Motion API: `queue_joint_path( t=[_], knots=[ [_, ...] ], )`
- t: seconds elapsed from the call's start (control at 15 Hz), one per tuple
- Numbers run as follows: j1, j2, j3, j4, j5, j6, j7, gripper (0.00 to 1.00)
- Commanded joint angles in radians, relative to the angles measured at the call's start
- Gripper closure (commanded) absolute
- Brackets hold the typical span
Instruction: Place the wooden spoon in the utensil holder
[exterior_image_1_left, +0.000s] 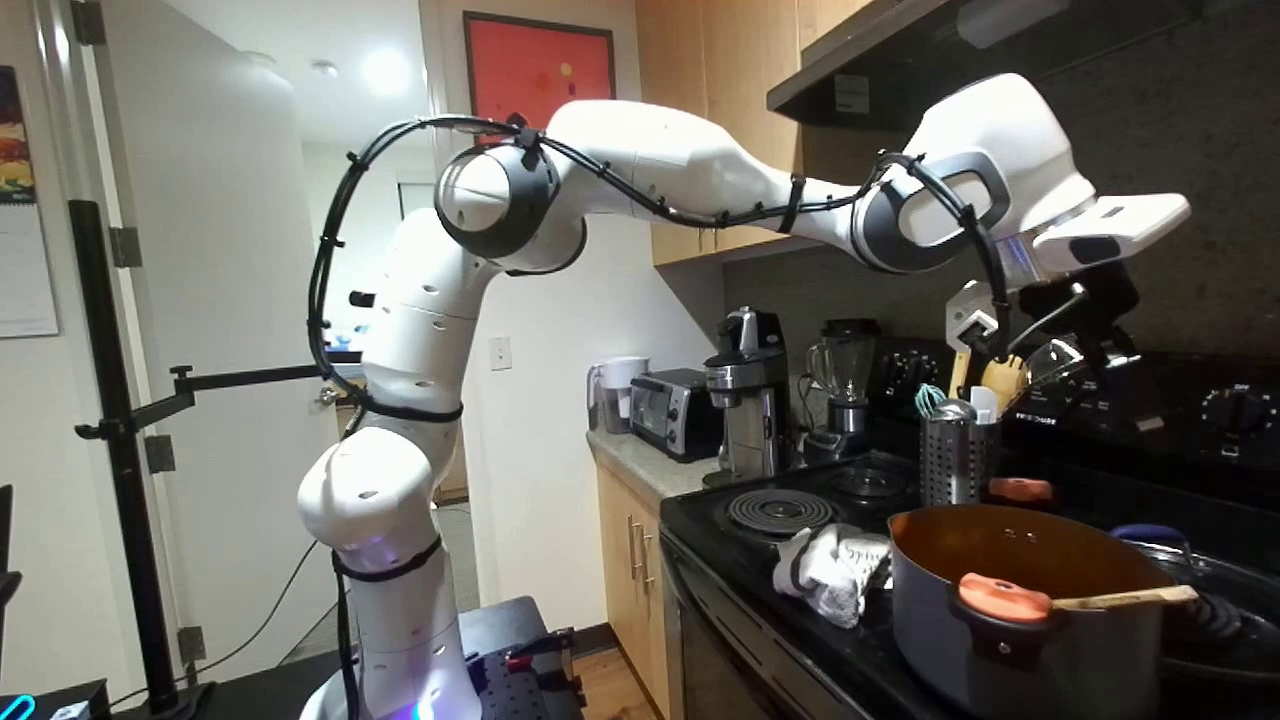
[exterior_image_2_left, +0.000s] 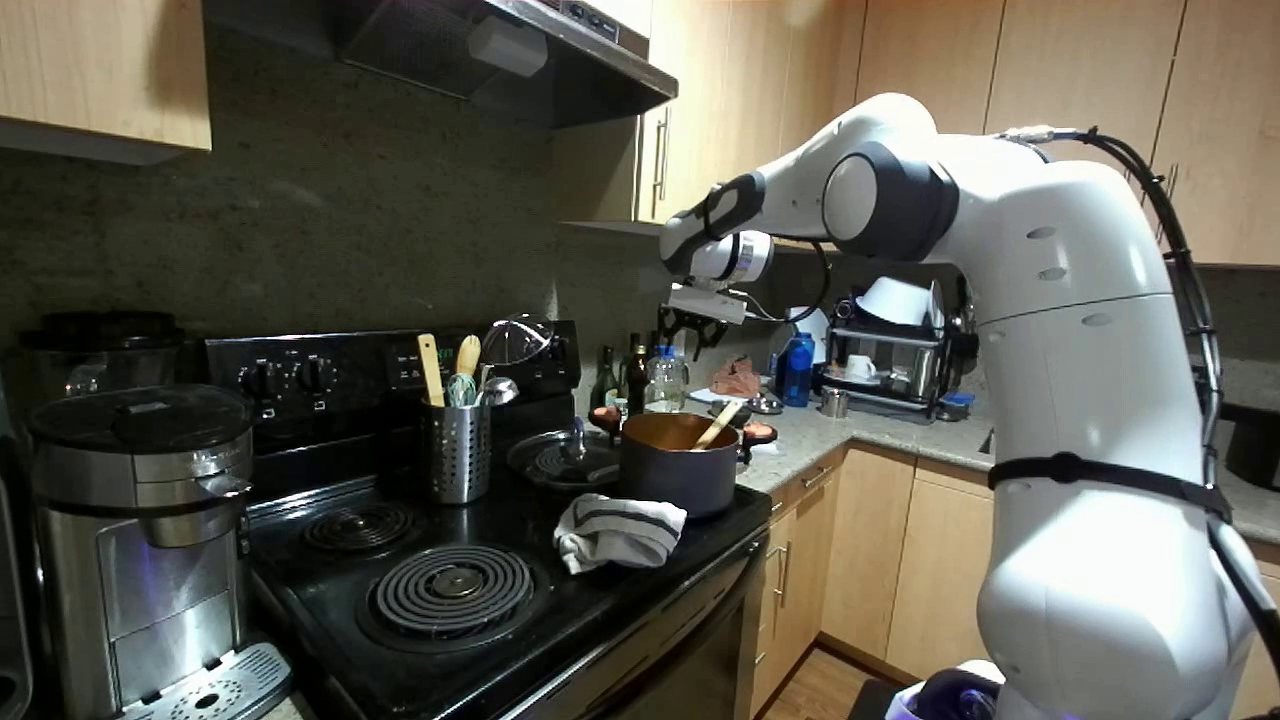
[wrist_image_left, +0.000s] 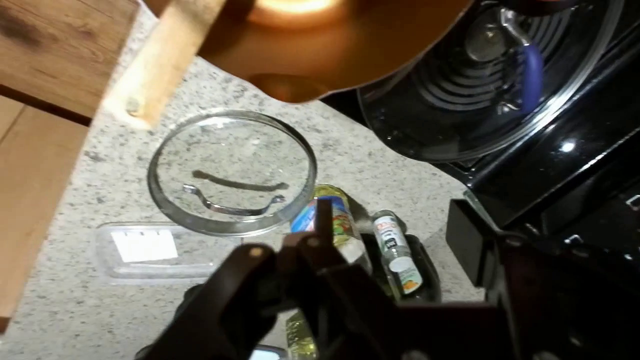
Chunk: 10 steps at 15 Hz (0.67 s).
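One wooden spoon (exterior_image_2_left: 718, 425): leaning in the pot, its pale handle crossing the rim and jutting out past it; the bowl end is hidden in every view; not yet lifted
Pot (exterior_image_2_left: 678, 482): dark grey outside, orange inside, standing on the stove (exterior_image_2_left: 590, 600); the spoon's place for now
Gripper (wrist_image_left: 390, 232): fingers (wrist_image_left: 461, 242) well apart, nothing held between them; in an exterior view it hangs higher than the pot, touching neither pot nor spoon
Utensil holder (exterior_image_2_left: 460, 465): a perforated metal canister, upright toward the back of the stove; other utensils stick out of it, some pale wood; the task's spoon is outside it
Spoon to holder: early on, I judge, with no part of the transfer done; left are grasping the handle, lifting clear of the rim, crossing the stove, lowering and letting go
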Motion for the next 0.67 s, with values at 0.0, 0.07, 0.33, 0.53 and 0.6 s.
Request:
queue_joint_path(
  t=[0.0, 0.07, 0.33, 0.53, 0.6],
  knots=[
    [0.03, -0.103, -0.051, -0.127, -0.097, -0.03, 0.103, 0.07],
    [0.032, -0.118, -0.062, -0.149, -0.124, -0.04, 0.13, 0.0],
    [0.024, -0.155, -0.077, -0.22, -0.159, -0.082, 0.18, 0.0],
    [0.015, -0.138, -0.076, -0.248, -0.137, -0.073, 0.189, 0.0],
    [0.012, -0.128, -0.078, -0.25, -0.133, -0.08, 0.193, 0.0]
  ],
)
